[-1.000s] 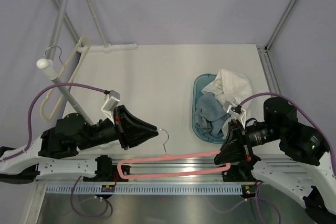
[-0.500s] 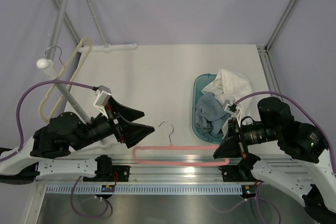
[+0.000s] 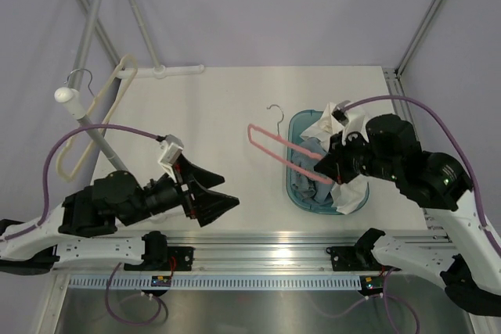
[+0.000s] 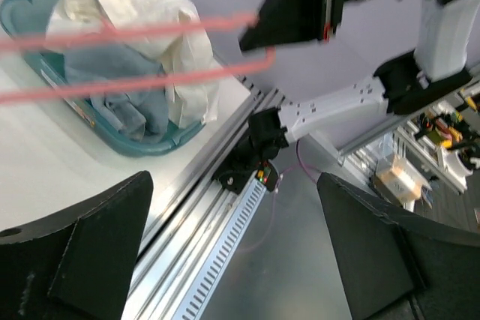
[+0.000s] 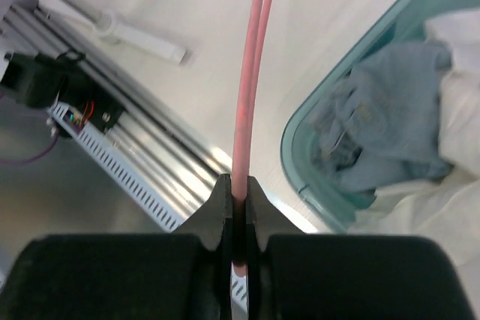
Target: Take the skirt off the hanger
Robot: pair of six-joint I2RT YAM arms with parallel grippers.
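- We note the right gripper [image 3: 319, 166] clenched on a thin pink plastic hanger [image 3: 278, 149], bare, above the teal oval basket [image 3: 291, 140].
- Blue-grey skirt [image 3: 304, 181] lies inside it.
- Left gripper [image 3: 225, 192] is spread wide and empty over the white tabletop [image 3: 211, 115]; pale lilac walls [image 3: 274, 5] behind.

From above, the lower end of the pink hanger [image 3: 274, 146] is hidden behind the right gripper [image 3: 321, 168], whose fingers can be seen there, while the left wrist view shows its bars blurred and cut by the left edge, like the teal basket [image 4: 142, 146], and the right wrist view loses them past its top edge.
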